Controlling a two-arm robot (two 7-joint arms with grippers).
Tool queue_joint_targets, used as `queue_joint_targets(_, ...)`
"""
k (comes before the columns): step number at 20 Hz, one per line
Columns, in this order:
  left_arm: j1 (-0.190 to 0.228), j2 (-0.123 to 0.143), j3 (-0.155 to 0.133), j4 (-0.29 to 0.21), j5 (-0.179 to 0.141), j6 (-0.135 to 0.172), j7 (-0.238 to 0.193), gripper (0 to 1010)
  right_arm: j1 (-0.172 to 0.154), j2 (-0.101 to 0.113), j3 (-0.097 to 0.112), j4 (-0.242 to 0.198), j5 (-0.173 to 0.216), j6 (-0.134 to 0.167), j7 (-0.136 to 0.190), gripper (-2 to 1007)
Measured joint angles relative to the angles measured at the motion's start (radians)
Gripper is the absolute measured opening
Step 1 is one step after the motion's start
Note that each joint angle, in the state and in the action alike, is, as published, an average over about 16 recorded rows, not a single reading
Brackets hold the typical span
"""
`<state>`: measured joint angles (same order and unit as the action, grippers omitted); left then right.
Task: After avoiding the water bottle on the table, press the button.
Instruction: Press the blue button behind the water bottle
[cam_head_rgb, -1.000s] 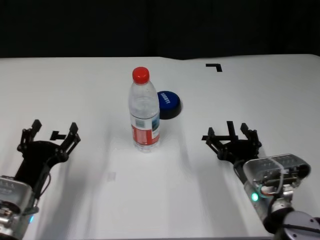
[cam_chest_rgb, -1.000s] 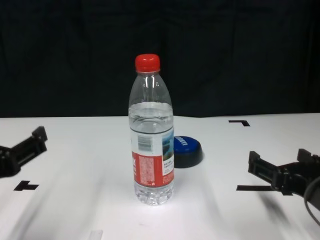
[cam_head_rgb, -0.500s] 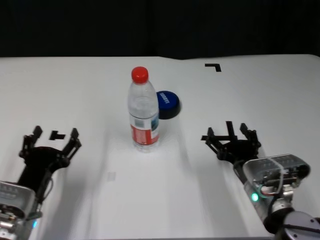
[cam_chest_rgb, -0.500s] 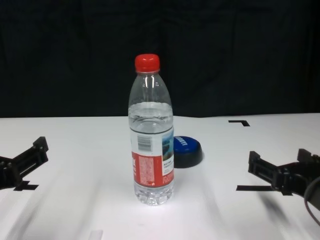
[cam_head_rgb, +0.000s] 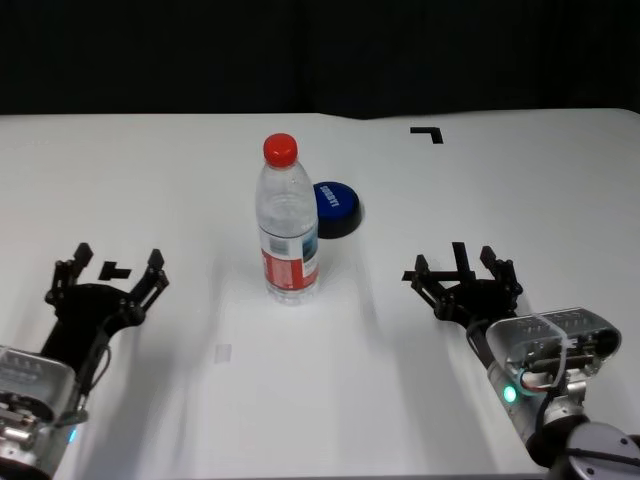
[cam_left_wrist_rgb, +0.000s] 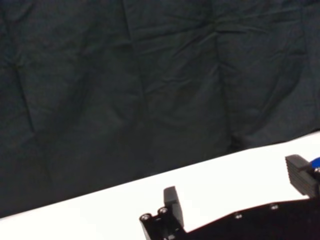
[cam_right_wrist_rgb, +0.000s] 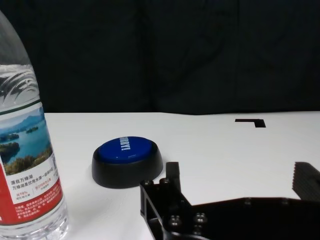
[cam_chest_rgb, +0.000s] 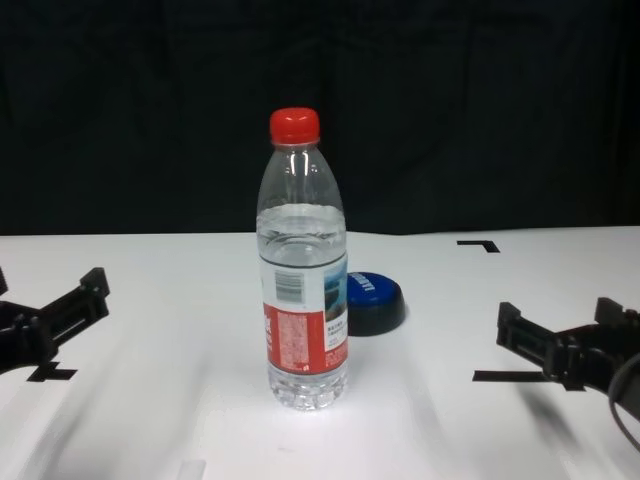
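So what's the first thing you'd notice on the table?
The tall water bottle with its red cap stands upright mid-table. Just behind it on the right sits a low blue button. The left hand and right hand hang open at either side, holding nothing.

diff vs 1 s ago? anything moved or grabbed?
Only the left gripper moved: still open and empty, it shifted slightly inward toward the tall clear red-capped water bottle. Nothing grabbed or released. Bottle, low blue dome button behind it, and open right gripper on the white table unchanged.
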<state>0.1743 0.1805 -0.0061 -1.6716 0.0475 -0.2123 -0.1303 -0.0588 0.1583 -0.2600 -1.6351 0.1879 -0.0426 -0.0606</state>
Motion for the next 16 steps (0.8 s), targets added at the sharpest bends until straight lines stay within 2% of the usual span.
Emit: queue_joint_targets(16, -0.122, 0.042, 0.025, 0.091, 0.004, 0.023, -0.034, 1003, 0.000, 0.000, 0.000, 0.000, 0.000, 0.000, 0.000, 1003)
